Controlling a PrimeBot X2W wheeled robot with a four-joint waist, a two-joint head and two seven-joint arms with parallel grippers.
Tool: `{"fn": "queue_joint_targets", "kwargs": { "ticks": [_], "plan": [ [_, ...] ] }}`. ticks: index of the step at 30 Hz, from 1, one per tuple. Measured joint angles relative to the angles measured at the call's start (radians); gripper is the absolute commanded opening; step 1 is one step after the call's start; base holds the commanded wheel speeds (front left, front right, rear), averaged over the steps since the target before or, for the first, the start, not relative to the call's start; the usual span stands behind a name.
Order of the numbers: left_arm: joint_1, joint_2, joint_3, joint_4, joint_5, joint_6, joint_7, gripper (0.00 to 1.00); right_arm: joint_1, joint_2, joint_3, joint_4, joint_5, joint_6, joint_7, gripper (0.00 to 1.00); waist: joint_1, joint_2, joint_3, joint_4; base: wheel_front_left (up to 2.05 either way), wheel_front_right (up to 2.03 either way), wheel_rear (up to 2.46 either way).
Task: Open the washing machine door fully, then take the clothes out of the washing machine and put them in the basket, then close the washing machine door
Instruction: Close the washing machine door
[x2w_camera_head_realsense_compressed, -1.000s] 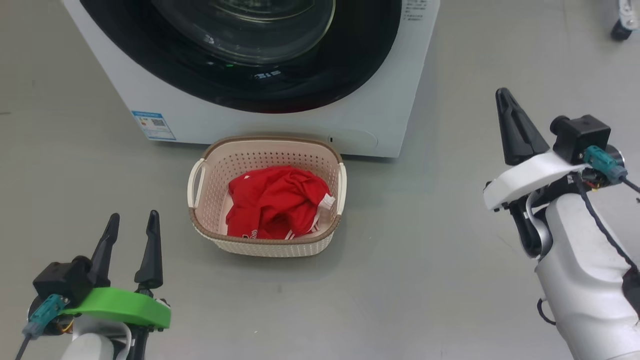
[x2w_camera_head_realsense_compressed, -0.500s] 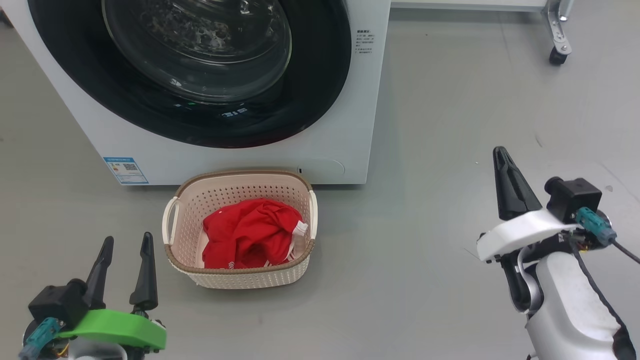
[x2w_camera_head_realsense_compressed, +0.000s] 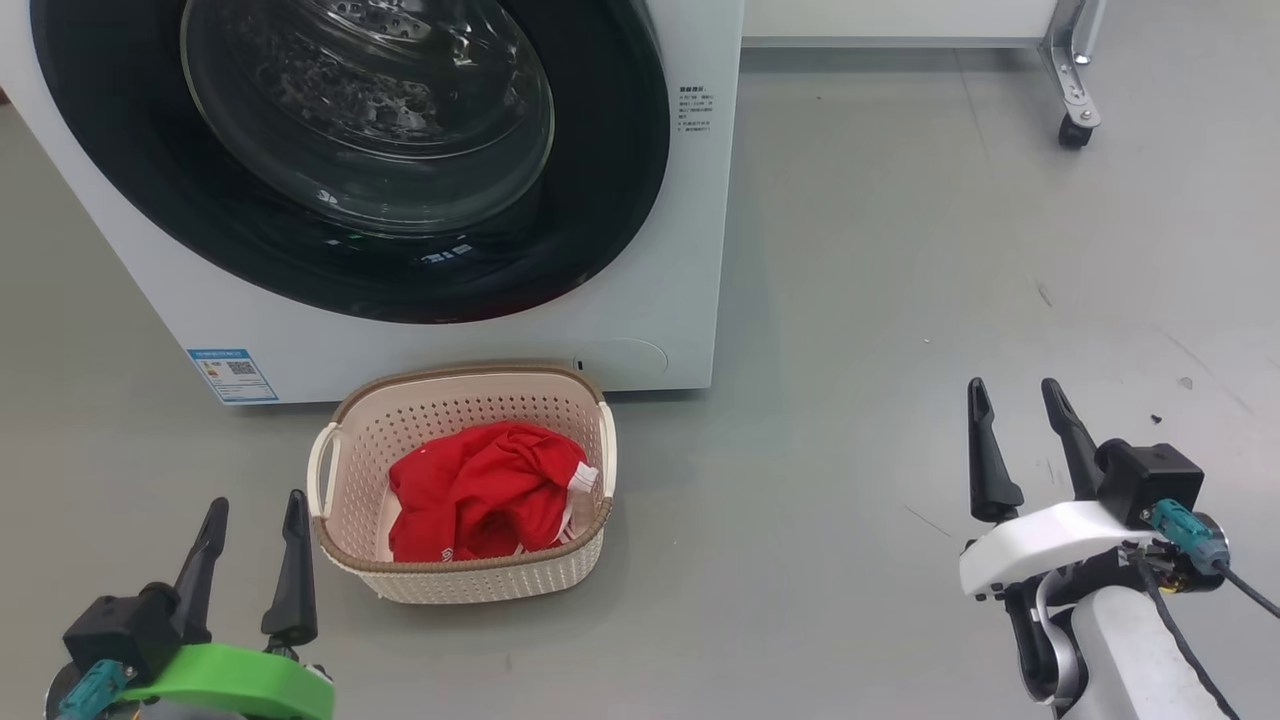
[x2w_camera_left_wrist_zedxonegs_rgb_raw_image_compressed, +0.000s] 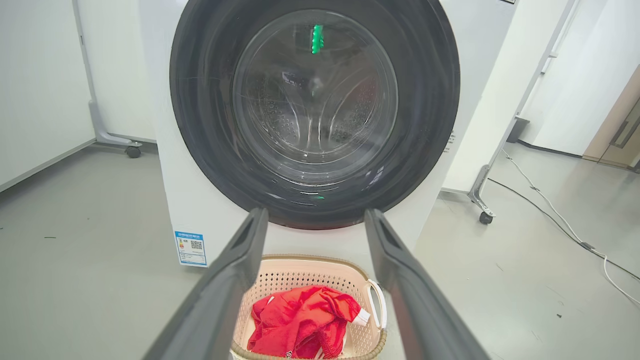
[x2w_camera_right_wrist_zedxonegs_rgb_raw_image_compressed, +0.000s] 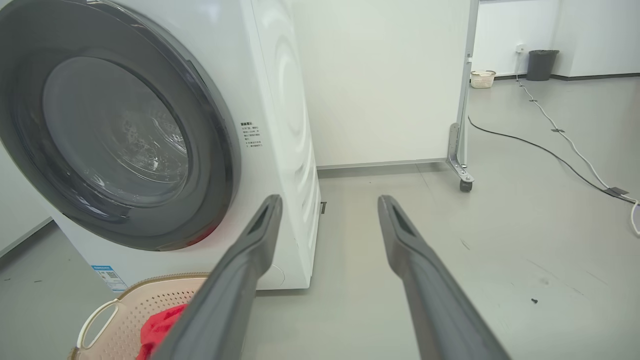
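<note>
Task judged complete: the washing machine door (x2w_camera_head_realsense_compressed: 365, 120) sits shut on the washing machine (x2w_camera_head_realsense_compressed: 690, 250), the clothes (x2w_camera_head_realsense_compressed: 480, 505) lie in the basket (x2w_camera_head_realsense_compressed: 480, 585) on the floor just before it, and the left gripper (x2w_camera_head_realsense_compressed: 258, 500) and right gripper (x2w_camera_head_realsense_compressed: 1012, 390) both stand open and empty.

We see the washing machine (x2w_camera_head_realsense_compressed: 690, 250), a big white front-loader, at the far left, with the washing machine door (x2w_camera_head_realsense_compressed: 610, 200) shut flush against its front: a glossy black ring around a bulging clear glass bowl. Close before the machine's foot, on the near side, the basket (x2w_camera_head_realsense_compressed: 480, 585) stands upright, cream perforated plastic with a brown woven-look rim and a white handle on either side. Inside it we find the clothes (x2w_camera_head_realsense_compressed: 480, 495), a crumpled red heap with white trim showing at its right edge.
</note>
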Motion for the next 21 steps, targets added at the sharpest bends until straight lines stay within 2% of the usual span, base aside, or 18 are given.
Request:
{"fn": "queue_joint_targets", "kwargs": {
  "ticks": [21],
  "plan": [
    [0.019,-0.012,-0.011,-0.008,0.026,0.000,0.000,1.00,0.067,0.005,0.003,-0.067,-0.052,-0.002,0.000,1.00,0.0000,0.0000,-0.003,-0.002,0.00,0.00,0.00]
  ]
}}
